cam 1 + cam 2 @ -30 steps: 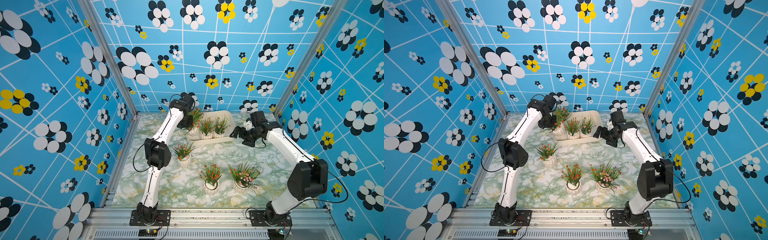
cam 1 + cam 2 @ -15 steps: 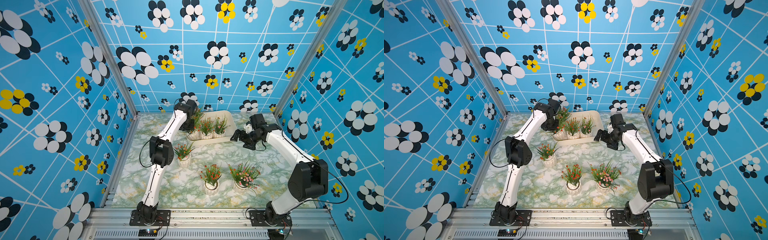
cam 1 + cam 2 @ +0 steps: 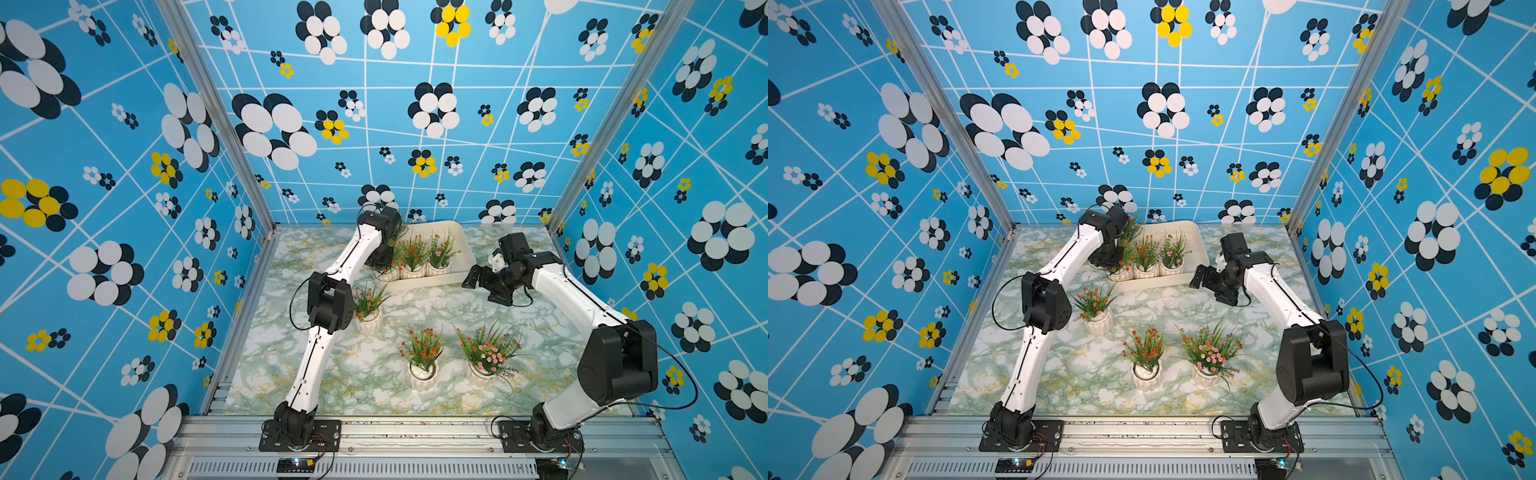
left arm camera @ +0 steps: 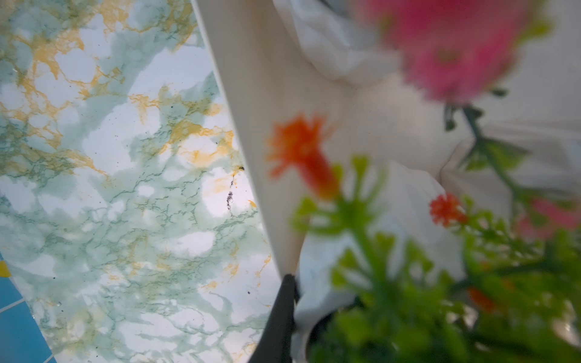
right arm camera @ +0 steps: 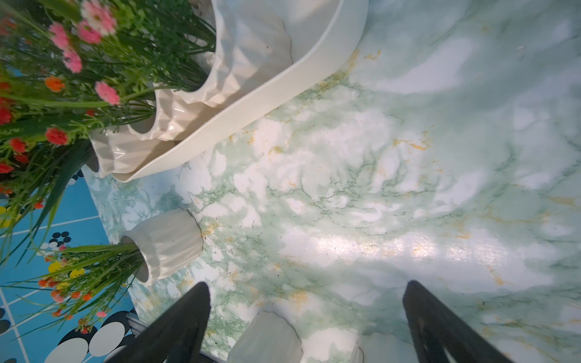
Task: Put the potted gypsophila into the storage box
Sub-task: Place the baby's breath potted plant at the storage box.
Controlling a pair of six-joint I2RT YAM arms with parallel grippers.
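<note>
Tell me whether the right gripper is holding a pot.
No: in the right wrist view the right gripper stands wide open over the table, gripping nothing.

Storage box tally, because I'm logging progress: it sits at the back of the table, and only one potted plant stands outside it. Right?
The count is wrong. The storage box does sit at the back of the table, but three potted plants stand outside it: the orange-flowered pot, the red-flowered pot and the pink-flowered pot. Both top views show this.

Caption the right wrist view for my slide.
Open right gripper over marble tabletop, facing the storage box of potted flowers.
</note>
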